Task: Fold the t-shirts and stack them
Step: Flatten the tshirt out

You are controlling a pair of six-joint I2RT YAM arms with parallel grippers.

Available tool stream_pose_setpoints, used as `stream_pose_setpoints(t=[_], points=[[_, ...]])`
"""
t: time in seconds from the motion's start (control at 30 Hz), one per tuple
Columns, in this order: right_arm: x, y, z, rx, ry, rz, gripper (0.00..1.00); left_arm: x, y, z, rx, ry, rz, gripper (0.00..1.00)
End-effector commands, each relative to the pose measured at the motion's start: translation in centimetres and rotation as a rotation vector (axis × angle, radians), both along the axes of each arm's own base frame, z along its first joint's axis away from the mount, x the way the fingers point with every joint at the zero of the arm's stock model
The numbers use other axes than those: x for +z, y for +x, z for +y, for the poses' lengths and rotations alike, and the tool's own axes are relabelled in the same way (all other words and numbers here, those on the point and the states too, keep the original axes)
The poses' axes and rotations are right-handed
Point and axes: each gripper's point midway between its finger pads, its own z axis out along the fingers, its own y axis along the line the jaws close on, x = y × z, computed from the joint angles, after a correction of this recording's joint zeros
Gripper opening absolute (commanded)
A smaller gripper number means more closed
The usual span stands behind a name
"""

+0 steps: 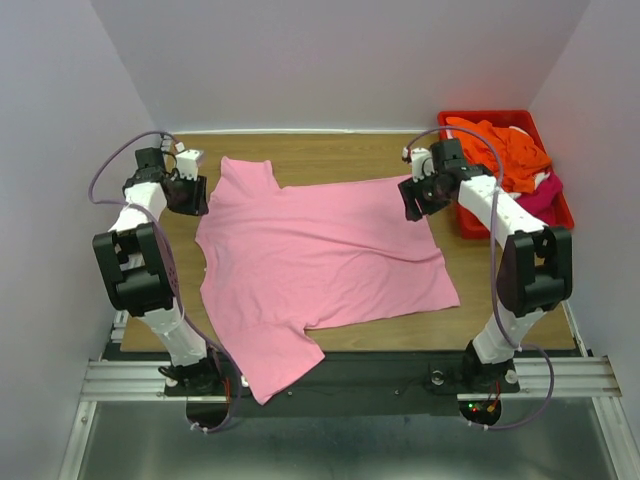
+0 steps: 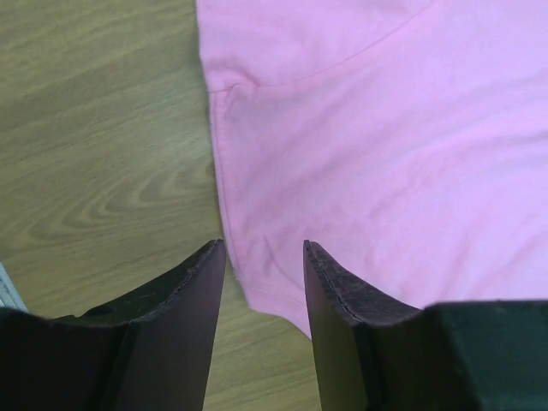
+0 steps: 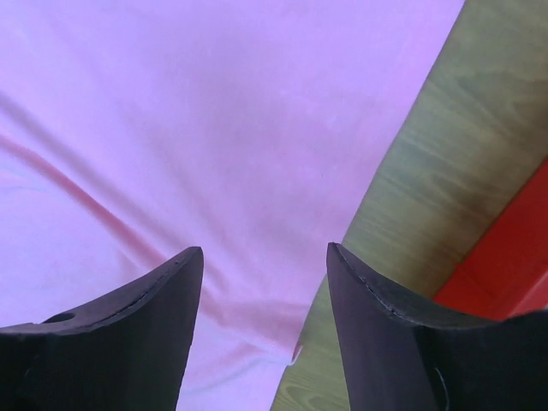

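A light pink t-shirt [image 1: 320, 250] lies spread flat on the wooden table [image 1: 330, 150], with one sleeve hanging over the near edge. My left gripper [image 1: 190, 200] is open over the shirt's far left edge. In the left wrist view [image 2: 264, 248] the pink hem [image 2: 385, 128] runs between the jaws, which hold nothing. My right gripper [image 1: 413, 202] is open over the shirt's far right edge. In the right wrist view [image 3: 265, 253] the pink cloth [image 3: 214, 128] and its side edge lie between the jaws. Orange [image 1: 505, 150], white [image 1: 545, 178] and magenta [image 1: 540, 197] shirts lie heaped in the bin.
A red plastic bin [image 1: 490, 115] stands at the far right of the table, just right of my right gripper; its corner shows in the right wrist view [image 3: 505, 257]. Bare wood [image 2: 94, 154] lies left of the shirt. White walls enclose the table.
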Motion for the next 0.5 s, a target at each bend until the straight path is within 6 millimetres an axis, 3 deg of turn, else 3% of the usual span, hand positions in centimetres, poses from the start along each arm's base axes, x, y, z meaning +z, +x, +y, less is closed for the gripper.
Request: stream_pose_setpoints(t=[0.0, 0.1, 0.27, 0.33, 0.47], points=[[3.1, -0.6, 1.0, 0.044, 0.048, -0.024, 0.64, 4.1, -1.8, -2.9, -0.142, -0.036, -0.071, 0.53], [2.6, -3.8, 0.7, 0.100, 0.036, 0.052, 0.52, 2.4, -4.8, -4.0, -0.194, -0.016, 0.003, 0.53], [0.1, -10.1, -1.3, 0.171, -0.064, 0.185, 0.33, 2.1, -7.1, -3.8, -0.205, 0.036, 0.007, 0.53], [-1.4, -12.3, -2.5, 0.196, -0.121, 0.230, 0.29, 2.0, -7.6, -3.9, -0.214, 0.041, 0.014, 0.53], [-4.0, -14.6, -4.1, 0.231, -0.216, 0.289, 0.26, 1.5, -8.6, -4.7, -0.256, 0.065, 0.031, 0.52]])
